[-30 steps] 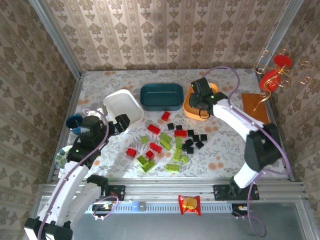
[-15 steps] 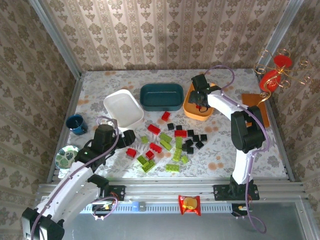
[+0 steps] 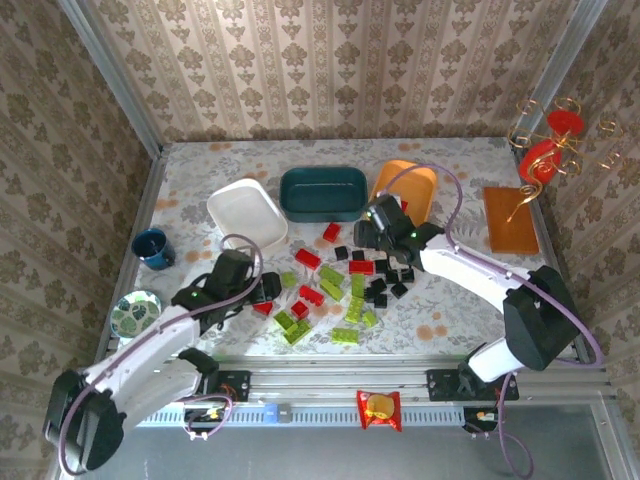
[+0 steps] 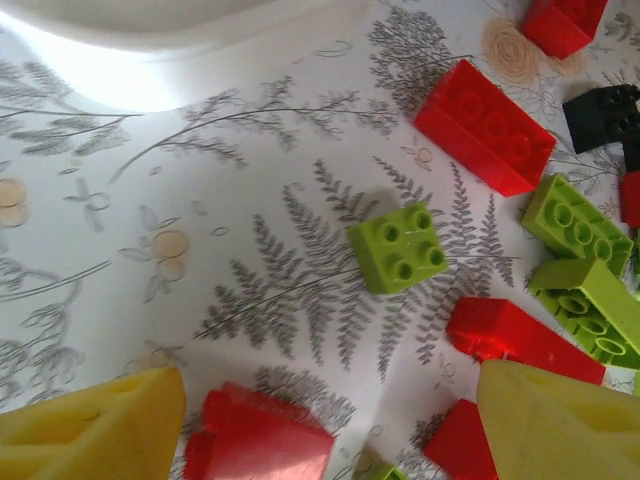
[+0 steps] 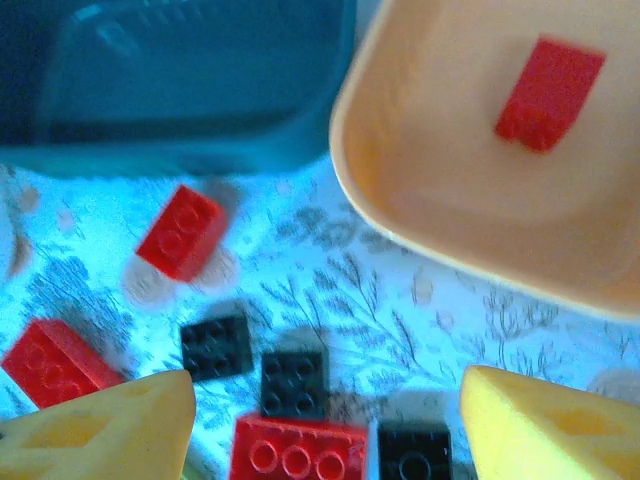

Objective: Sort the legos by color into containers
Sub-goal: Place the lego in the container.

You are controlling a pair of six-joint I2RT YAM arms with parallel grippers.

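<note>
A: Where are the legos?
B: Mostly loose mid-frame in the top view, below the white tray, teal tray and orange tray. One red brick lies in the orange tray.
A: Jaws?
B: Left gripper stands wide, with a second red brick between its fingers at bottom centre. Right gripper stands wide and empty above black bricks.

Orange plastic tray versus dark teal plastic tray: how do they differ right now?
The orange plastic tray holds one red brick; the dark teal plastic tray looks empty from above. The orange tray sits turned at an angle, the teal tray square to the back wall. Both are shallow rounded-rectangle trays of like size, side by side.
</note>
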